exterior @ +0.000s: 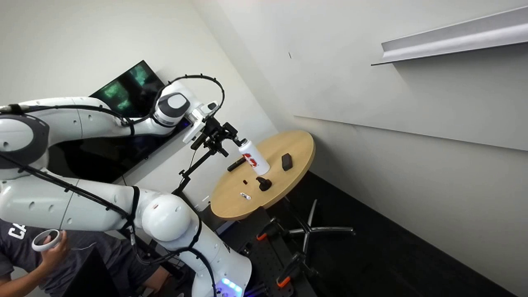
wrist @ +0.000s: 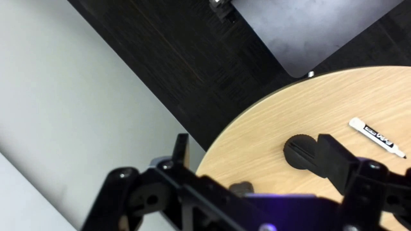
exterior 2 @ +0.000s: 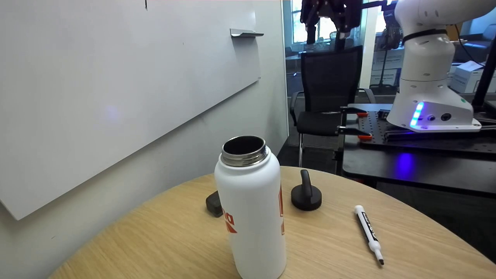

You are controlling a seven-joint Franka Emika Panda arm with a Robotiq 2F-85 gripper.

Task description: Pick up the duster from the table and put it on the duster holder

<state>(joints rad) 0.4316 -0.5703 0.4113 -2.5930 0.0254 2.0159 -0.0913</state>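
Gripper [wrist: 254,138] spread wide, duster [exterior: 287,161] lying on the table [exterior: 297,142]

The two black fingers [wrist: 179,146] stand far apart and hold nothing; in an exterior view they point down. The white arm [exterior: 99,126] behind them doubles back: the upper arm leans away, the elbow folds sharply, and the forearm reaches forward to a bent wrist.

The table is round, pale wood, finely grained. A white bottle [exterior 2: 254,217] with red print and a threaded metal mouth stands upright on it; a white marker [exterior 2: 368,232] lies flat, and a black lid [exterior 2: 306,197] is a disc with a raised handle. The duster, a dark, blunt-cornered block, lies nearer the white panel [exterior: 350,90] than the lid. From that panel juts the duster holder [exterior: 458,41], a smooth, angled ledge well apart from the duster.

An exterior view shows the duster whole, with a dark screen [exterior: 140,97] beyond the arm. In an exterior view the bottle hides part of the duster, and a black mesh chair [exterior 2: 331,81] stands beyond; in the wrist view the gripper does the covering.
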